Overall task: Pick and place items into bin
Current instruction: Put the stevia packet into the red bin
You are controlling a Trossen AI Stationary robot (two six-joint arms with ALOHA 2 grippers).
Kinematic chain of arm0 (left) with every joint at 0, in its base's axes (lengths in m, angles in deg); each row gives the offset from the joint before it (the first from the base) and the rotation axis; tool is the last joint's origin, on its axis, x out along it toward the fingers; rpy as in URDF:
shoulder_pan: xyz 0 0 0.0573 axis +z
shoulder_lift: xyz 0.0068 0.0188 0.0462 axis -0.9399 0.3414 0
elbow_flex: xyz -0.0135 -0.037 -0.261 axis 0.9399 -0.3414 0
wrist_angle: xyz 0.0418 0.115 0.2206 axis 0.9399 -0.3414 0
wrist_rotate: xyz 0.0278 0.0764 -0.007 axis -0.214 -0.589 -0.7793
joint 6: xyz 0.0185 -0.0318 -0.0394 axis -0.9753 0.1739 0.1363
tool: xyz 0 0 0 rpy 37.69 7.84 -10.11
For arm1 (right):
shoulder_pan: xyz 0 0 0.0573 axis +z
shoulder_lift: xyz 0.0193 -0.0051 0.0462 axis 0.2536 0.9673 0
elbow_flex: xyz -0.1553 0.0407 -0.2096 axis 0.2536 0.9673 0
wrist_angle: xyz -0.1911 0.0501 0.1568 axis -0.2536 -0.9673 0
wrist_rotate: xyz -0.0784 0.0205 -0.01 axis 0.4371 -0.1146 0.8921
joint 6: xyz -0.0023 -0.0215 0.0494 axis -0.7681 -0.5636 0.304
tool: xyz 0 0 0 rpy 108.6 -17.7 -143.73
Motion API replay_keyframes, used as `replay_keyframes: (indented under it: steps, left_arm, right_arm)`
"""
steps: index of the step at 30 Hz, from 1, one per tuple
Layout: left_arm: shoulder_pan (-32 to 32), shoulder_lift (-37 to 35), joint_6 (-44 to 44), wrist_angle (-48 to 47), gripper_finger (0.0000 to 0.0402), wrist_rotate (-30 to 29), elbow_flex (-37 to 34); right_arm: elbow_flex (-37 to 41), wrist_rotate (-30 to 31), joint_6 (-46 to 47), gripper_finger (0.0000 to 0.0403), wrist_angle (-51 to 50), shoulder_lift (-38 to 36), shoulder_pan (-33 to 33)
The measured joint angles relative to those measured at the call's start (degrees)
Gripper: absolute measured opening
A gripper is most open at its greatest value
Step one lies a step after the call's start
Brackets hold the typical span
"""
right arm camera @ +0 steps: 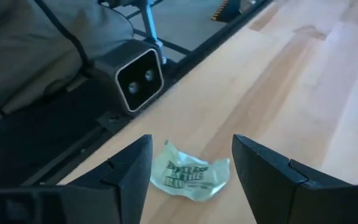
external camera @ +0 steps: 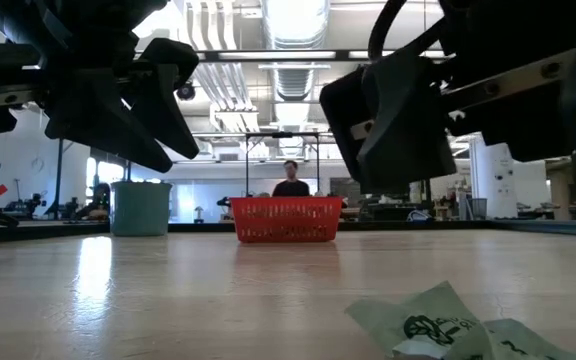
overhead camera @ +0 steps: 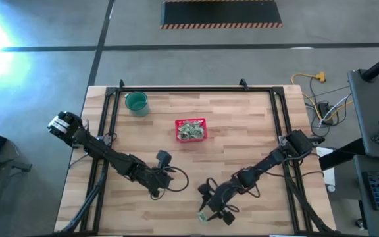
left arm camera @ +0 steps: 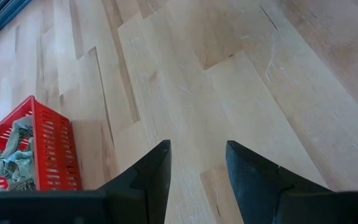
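Observation:
The red basket (overhead camera: 191,130) stands at the table's middle, toward the far side, with several pale green-and-white packets (overhead camera: 191,131) inside; it also shows in the left wrist view (left arm camera: 42,155). One packet (right arm camera: 191,176) lies flat on the wood near the table's near edge (overhead camera: 204,216). My right gripper (right arm camera: 191,146) hovers open just over it, a finger on either side and not touching it. My left gripper (left arm camera: 197,152) stands open over bare wood left of the middle (overhead camera: 158,189), with nothing between its fingers.
A round teal cup (overhead camera: 136,103) stands at the far left of the table. A black frame rail and the low camera (right arm camera: 138,78) run along the near edge, just beyond the loose packet. A person (external camera: 290,180) shows in the room behind the basket.

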Motion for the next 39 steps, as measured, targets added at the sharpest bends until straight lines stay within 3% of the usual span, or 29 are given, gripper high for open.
replay_keyframes:
  steps: [7, 15, 39]
  left_arm:
    - [0.0, 0.0, 0.0, 0.0, 0.0137, 0.0, 0.0]
    - [0.0, 0.0, 0.1, 0.0, 0.0137, 0.0, 0.0]
    - [0.0, 0.0, 0.1, 0.0, 0.0137, 0.0, 0.0]
  right_arm:
    - [-0.4, 1.0, 0.4, 0.0211, 1.3, 1.5, 0.0]
    - [-6.8, -1.2, 1.0, 0.0211, -7.7, 4.3, -0.1]
    - [-6.0, -0.7, 2.1, 0.0211, -8.2, 4.5, -0.1]
